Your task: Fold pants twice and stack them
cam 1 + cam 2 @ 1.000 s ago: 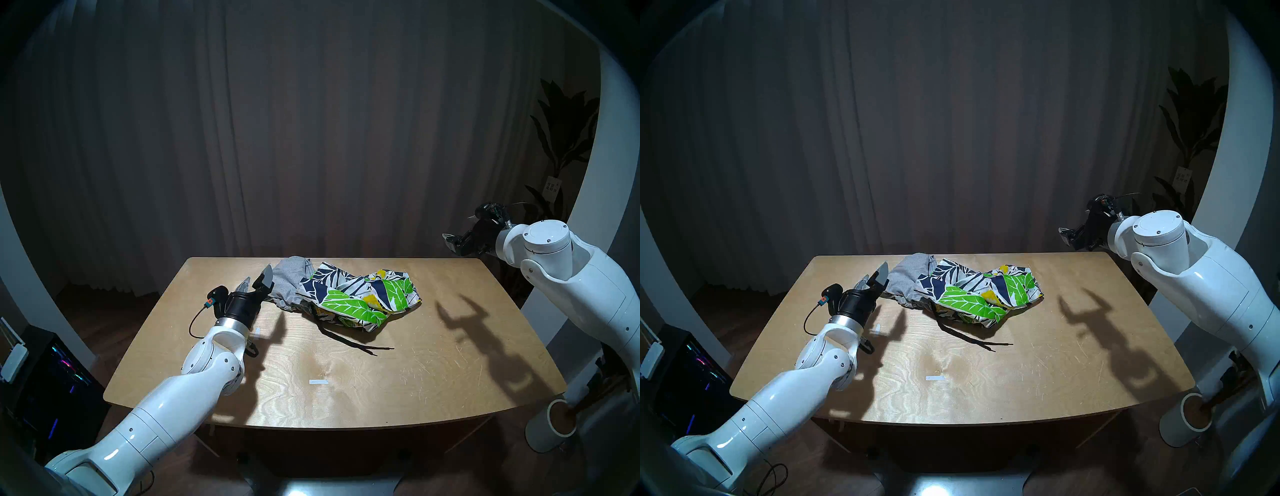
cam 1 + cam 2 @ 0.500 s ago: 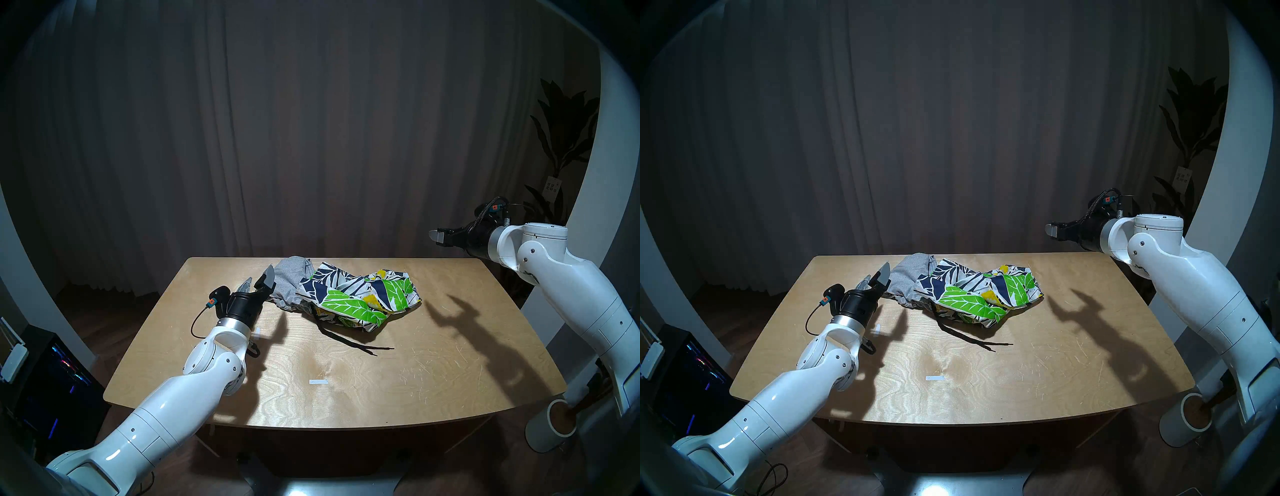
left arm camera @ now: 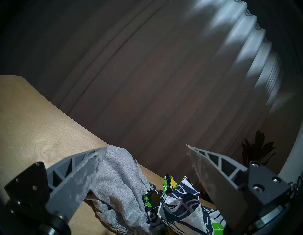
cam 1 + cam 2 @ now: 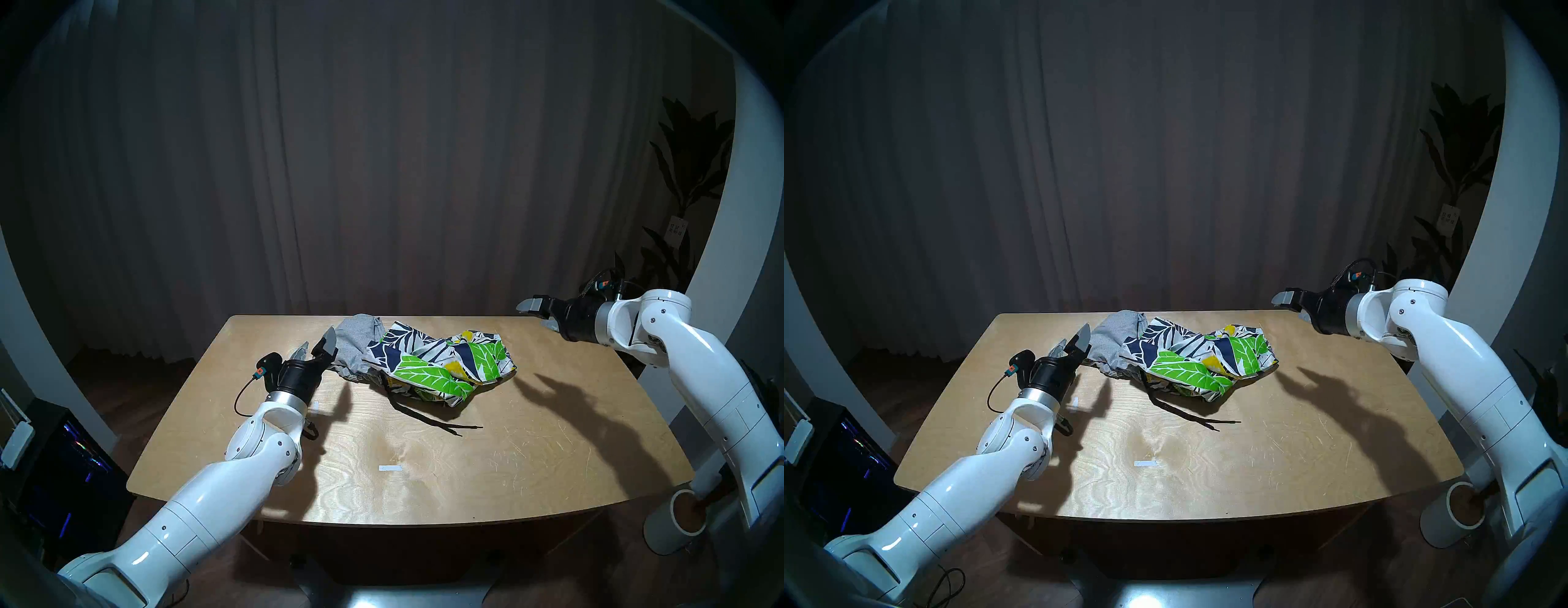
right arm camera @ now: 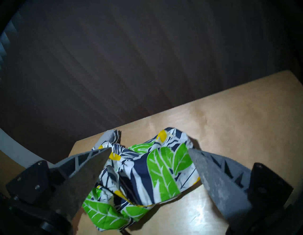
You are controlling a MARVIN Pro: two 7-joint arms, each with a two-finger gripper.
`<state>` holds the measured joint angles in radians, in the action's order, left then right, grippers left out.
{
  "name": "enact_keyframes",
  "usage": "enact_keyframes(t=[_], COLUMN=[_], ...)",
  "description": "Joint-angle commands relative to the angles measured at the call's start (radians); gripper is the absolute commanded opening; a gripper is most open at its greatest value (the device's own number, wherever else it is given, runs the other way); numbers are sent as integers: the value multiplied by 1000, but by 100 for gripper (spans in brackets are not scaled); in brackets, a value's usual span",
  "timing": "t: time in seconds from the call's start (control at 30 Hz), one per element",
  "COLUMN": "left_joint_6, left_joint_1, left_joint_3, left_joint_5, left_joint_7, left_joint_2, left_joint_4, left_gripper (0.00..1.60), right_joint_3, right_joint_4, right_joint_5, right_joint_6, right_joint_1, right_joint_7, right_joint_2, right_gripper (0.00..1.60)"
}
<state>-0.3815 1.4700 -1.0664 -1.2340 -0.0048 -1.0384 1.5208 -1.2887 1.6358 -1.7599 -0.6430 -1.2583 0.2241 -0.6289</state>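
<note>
You had both pairs heaped toward twelve o'clock on the table [image 4: 551,458], floral shorts [image 4: 441,361] overlapping the grey shorts [image 4: 354,344] at nine o'clock, probably awaiting separation. Left gripper [image 4: 316,344] and right gripper [image 4: 538,315] were spread wide, empty; the overlap hid each garment's outline.

A wooden table [image 4: 530,458] carries crumpled grey shorts [image 4: 354,339], floral shorts [image 4: 441,361] and a white strip [image 4: 390,468].
</note>
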Motion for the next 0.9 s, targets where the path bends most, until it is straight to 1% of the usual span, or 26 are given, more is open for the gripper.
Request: enact_keyframes(t=[0.0, 0.1, 0.17, 0.2, 0.27, 0.37, 0.4, 0.43, 0.47, 0.53, 0.57, 0.63, 0.67, 0.73, 0.8, 0.83, 0.87], left_joint_6=[-1, -1, -1, -2, -3, -5, -7, -7, -9, -11, -13, -14, -17, -21, -25, -26, -26], left_joint_1=[-11, -10, -10, -9, -6, -2, -1, -1, 2, 6, 9, 11, 16, 22, 27, 29, 29], left_joint_3=[-4, -3, -3, -3, -4, -5, -6, -6, -8, -10, -12, -13, -17, -22, -26, -28, -28], left_joint_5=[1, 1, 2, 2, 1, 1, 1, 1, -1, -2, -2, -3, -4, -7, -9, -10, -10], left_joint_7=[-4, -5, -5, -5, -5, -4, -4, -4, -2, -2, -1, -1, 0, 1, 1, 1, 1], left_joint_2=[-1, -2, -2, -3, -3, -4, -4, -4, -4, -3, -3, -3, -2, -1, 0, 0, 0], left_joint_4=[10, 9, 9, 9, 9, 9, 9, 9, 9, 8, 9, 9, 10, 11, 11, 12, 12], left_gripper=[160, 160, 160, 160, 160, 160, 160, 160, 160, 160, 160, 160, 160, 160, 160, 160, 160], right_joint_3=[-65, -92, -98, -109, -114, -110, -106, -106, -108, -105, -107, -101, -101, -101, -104, -100, -100], right_joint_4=[-19, -44, -54, -64, -67, -59, -53, -53, -46, -36, -31, -30, -20, -11, -11, -3, -3], right_joint_5=[-142, -206, -221, -264, -309, -360, -379, -379, -415, -441, -465, -468, -497, -518, -540, -545, -545], right_joint_6=[44, 74, 83, 99, 117, 142, 157, 157, 182, 208, 229, 244, 284, 326, 345, 369, 369], right_joint_1=[-42, -57, -58, -65, -72, -74, -74, -74, -74, -72, -73, -74, -71, -69, -69, -66, -66], right_joint_7=[46, 85, 93, 129, 172, 228, 262, 262, 298, 336, 372, 375, 428, 477, 502, 530, 530], right_joint_2=[-43, -57, -64, -76, -96, -124, -131, -131, -152, -163, -174, -173, -183, -186, -189, -186, -186], right_gripper=[160, 160, 160, 160, 160, 160, 160, 160, 160, 160, 160, 160, 160, 160, 160, 160, 160])
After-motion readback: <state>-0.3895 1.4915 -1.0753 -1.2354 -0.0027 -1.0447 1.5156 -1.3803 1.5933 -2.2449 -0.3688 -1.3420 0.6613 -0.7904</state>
